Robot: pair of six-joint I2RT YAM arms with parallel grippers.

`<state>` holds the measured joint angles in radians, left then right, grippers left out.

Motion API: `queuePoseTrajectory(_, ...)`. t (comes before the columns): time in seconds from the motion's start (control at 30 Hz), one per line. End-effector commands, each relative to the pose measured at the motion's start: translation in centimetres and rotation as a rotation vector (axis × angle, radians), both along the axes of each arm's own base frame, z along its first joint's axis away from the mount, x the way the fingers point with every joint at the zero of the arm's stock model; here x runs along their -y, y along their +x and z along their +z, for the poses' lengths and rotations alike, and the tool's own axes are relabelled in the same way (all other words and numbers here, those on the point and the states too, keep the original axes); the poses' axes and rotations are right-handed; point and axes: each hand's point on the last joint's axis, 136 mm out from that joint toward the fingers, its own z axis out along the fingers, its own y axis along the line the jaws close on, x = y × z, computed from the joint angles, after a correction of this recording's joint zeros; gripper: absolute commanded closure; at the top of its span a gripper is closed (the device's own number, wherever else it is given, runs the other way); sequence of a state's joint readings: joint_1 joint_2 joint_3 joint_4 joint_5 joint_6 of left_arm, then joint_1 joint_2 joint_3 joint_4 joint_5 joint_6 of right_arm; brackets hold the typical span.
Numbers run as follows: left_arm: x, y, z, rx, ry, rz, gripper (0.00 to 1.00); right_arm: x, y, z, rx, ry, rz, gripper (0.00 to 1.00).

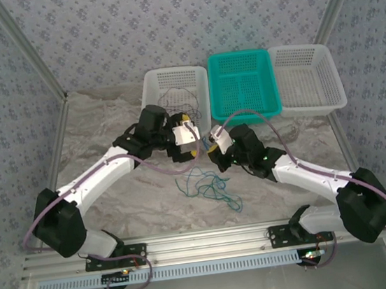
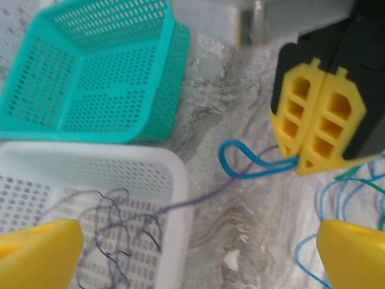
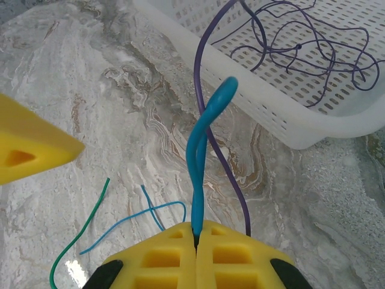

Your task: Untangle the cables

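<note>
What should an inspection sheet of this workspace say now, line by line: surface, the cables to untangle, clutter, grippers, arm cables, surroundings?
Surface: marble-patterned table, no spill seen.
Job's things: purple cable mostly in the left white basket, one strand trailing over its rim; blue cable looped up from the table; green cable lying on the table.
Clutter: nothing seen.
Grippers: left gripper open, holding nothing; right gripper shut on the blue cable. The purple strand runs to the same jaws; whether it is pinched is unclear.
Cables: thick arm cables run along both arms, no snag seen.
Surroundings: teal basket, second white basket, patterned walls, metal rail.
</note>
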<state>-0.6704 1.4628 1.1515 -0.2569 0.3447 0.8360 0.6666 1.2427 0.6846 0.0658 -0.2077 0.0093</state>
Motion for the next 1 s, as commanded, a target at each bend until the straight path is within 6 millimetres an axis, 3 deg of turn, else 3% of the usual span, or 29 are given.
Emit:
queuePoseTrajectory(0.0,1.9,1.1,2.1,0.134,0.006,-0.069,0.01,0.0,-0.2,1.6,0.013,0.016,0.021,1.00)
queuePoseTrajectory(0.13,2.4,1.6,1.2,0.140,0.022,-0.072,0.04,0.1,-0.1,2.5,0.029,0.048,0.015,1.00)
queuePoseTrajectory(0.27,2.4,1.7,0.3,0.133,0.043,-0.063,0.17,0.5,0.1,3.5,0.038,0.077,-0.002,1.00)
queuePoseTrajectory(0.37,2.2,2.1,-0.3,0.141,0.046,-0.041,0.43,0.5,0.0,3.9,0.037,0.095,0.002,1.00)
queuePoseTrajectory(0.47,2.6,2.0,0.1,0.134,0.014,-0.038,0.91,0.4,-0.1,3.9,0.030,0.100,0.003,1.00)
queuePoseTrajectory(0.5,2.7,2.0,0.5,0.138,-0.001,-0.036,1.00,0.5,0.0,3.7,0.026,0.098,-0.005,0.99)
queuePoseTrajectory(0.67,2.4,2.7,2.9,0.193,-0.068,0.020,1.00,1.5,0.5,2.1,0.011,0.071,-0.076,0.93)
queuePoseTrajectory(0.97,-0.7,5.7,10.2,0.215,-0.346,0.242,1.00,5.5,2.0,-5.3,-0.121,0.017,-0.288,0.94)
